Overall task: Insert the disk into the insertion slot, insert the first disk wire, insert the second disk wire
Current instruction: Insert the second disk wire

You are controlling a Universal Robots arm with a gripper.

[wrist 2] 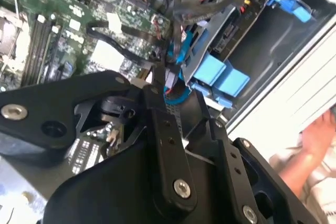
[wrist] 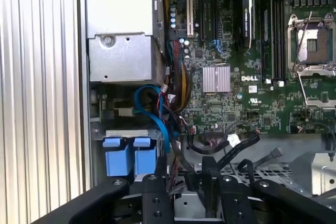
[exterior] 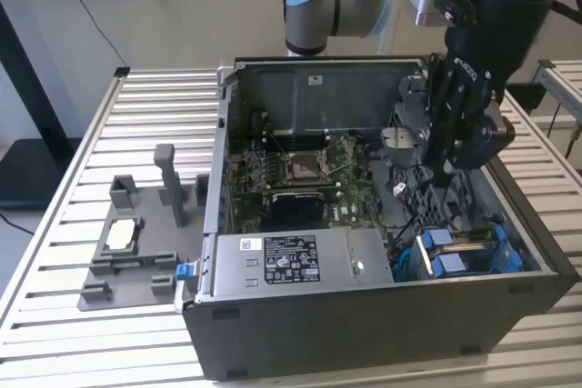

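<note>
Inside the open computer case (exterior: 364, 315), the gripper (wrist: 186, 174) hangs beside the disk (exterior: 468, 247) seated in the insertion slot (wrist: 128, 134), seemingly pinching a black wire (wrist: 152, 103), which could snag on the neighbouring cables (wrist: 210, 142) or go in askew.

Exterior view raised, angled down over the whole computer case (exterior: 364, 315), both wrist views close above its motherboard (wrist: 220, 108) (wrist 2: 68, 24).
</note>
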